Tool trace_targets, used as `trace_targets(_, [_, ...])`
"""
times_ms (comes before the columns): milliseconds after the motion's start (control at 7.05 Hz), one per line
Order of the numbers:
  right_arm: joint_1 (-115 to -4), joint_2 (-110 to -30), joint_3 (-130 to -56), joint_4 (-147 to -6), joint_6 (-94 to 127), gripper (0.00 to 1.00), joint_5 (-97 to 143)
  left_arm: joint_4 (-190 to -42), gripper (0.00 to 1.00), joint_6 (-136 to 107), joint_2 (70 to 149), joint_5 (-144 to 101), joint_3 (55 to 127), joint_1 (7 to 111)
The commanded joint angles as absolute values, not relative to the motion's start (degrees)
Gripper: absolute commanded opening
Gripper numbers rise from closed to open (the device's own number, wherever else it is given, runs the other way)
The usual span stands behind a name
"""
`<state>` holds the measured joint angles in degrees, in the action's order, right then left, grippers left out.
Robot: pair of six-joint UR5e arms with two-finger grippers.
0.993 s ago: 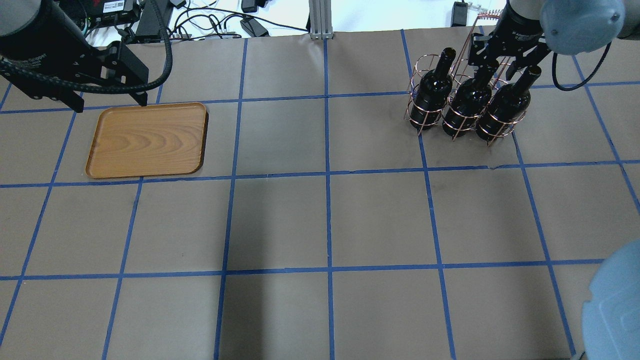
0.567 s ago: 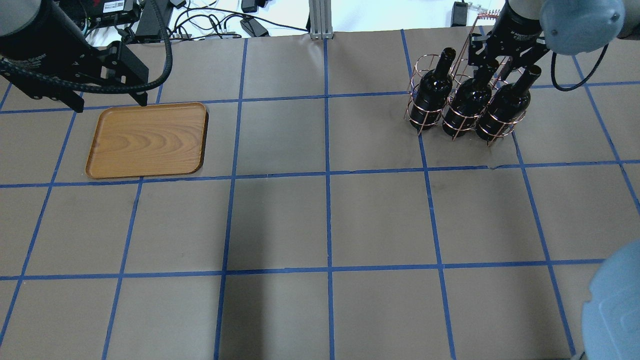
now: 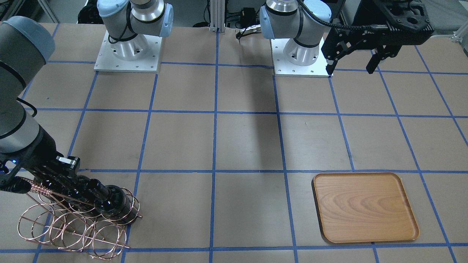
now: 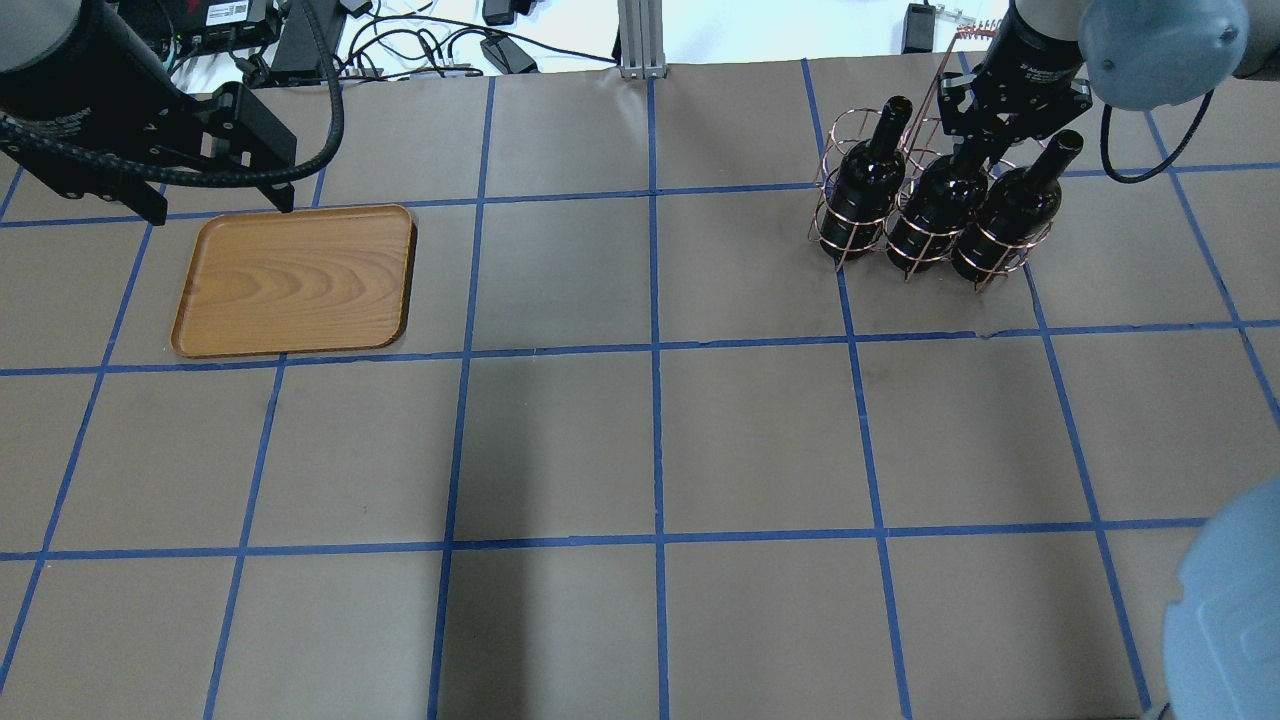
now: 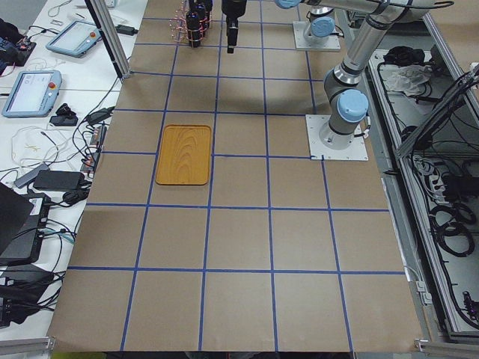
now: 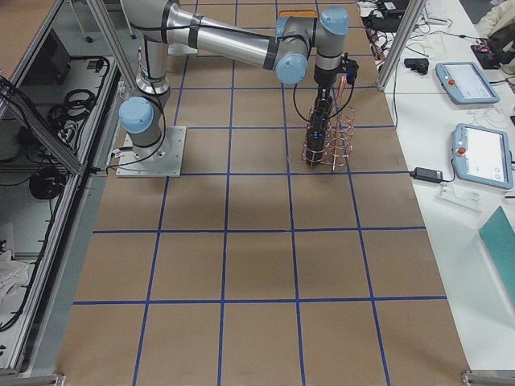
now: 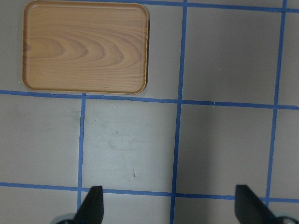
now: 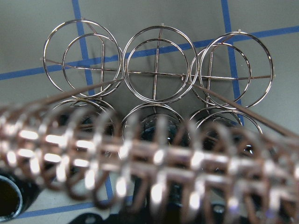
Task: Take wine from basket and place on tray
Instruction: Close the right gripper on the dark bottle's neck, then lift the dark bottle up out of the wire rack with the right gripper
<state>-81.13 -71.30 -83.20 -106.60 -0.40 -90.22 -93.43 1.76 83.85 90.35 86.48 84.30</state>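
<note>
Three near-black wine bottles stand in the copper wire basket at the far right: left, middle, right. My right gripper is down over the middle bottle's neck, beside the basket's twisted handle, and its jaws look drawn in on the neck, which they hide. The wooden tray lies bare at the far left. My left gripper hangs open and empty above the tray's far edge. In the front view the basket lies at the lower left and the tray at the lower right.
Brown paper with a blue tape grid covers the table. Cables and boxes lie beyond the far edge. An aluminium post stands at the back centre. The two arm bases are bolted down on the robot's side.
My right gripper's jaws have drawn in around the middle bottle's neck. The bottles, basket, tray and left arm have not moved.
</note>
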Motion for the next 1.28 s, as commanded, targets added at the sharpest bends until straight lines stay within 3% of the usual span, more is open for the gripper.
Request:
trace_targets(0, [-81.1,-72.0,-82.4,-106.5,-0.4,0.00,-87.9,-93.4,1.00,1.8,83.8,90.4,86.5,84.3])
trace_targets(426, [-81.5,-77.8,-73.9,-92.3,-0.4,0.00,-89.0,-93.4,1.00,1.8,83.8,90.4,86.5,84.1])
trace_targets(709, [-84.4,-84.6,-73.4,-84.8,1.0,0.00,-93.0,-93.4,1.00,1.8,83.8,90.4,86.5,84.2])
trace_targets(1135, [-101.2,-82.2,-74.4,-85.9,20.0,0.00,-91.0,-93.4,1.00,1.8,83.8,90.4,86.5,84.2])
